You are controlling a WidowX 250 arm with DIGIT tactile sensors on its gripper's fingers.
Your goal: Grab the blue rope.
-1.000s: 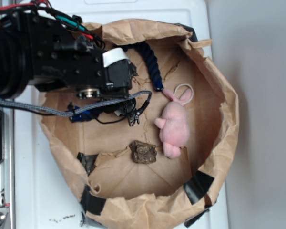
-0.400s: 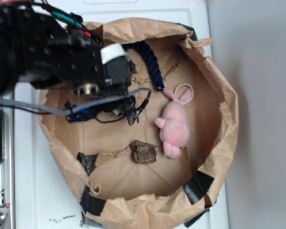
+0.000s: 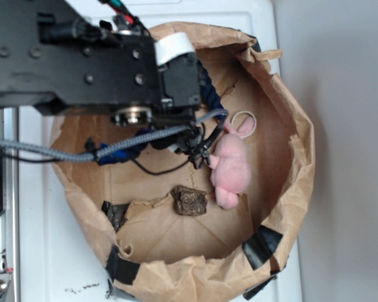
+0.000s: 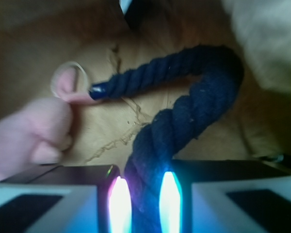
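Note:
The blue rope (image 4: 184, 116) is thick, twisted and dark navy. It bends in a hairpin, and its bright blue capped end (image 4: 98, 89) touches the pink plush bunny's ear. One strand runs down between my fingers, filling the narrow gap, so my gripper (image 4: 141, 204) is shut on it. From the exterior view, the black wrist block (image 3: 176, 82) covers most of the rope. Only a navy stretch (image 3: 209, 91) and a blue piece (image 3: 110, 153) show beside it.
Everything lies in a crumpled brown paper bag (image 3: 299, 151) patched with black tape (image 3: 261, 244). The pink bunny (image 3: 230, 167) lies right of the gripper, a brown lump (image 3: 189, 200) below it. Grey braided cable (image 3: 132, 141) and thin black wires hang under the wrist.
The arm has shifted right and looms larger in the exterior view. It now covers part of the rope's upper stretch, but a navy stretch still shows near the bunny's ear.

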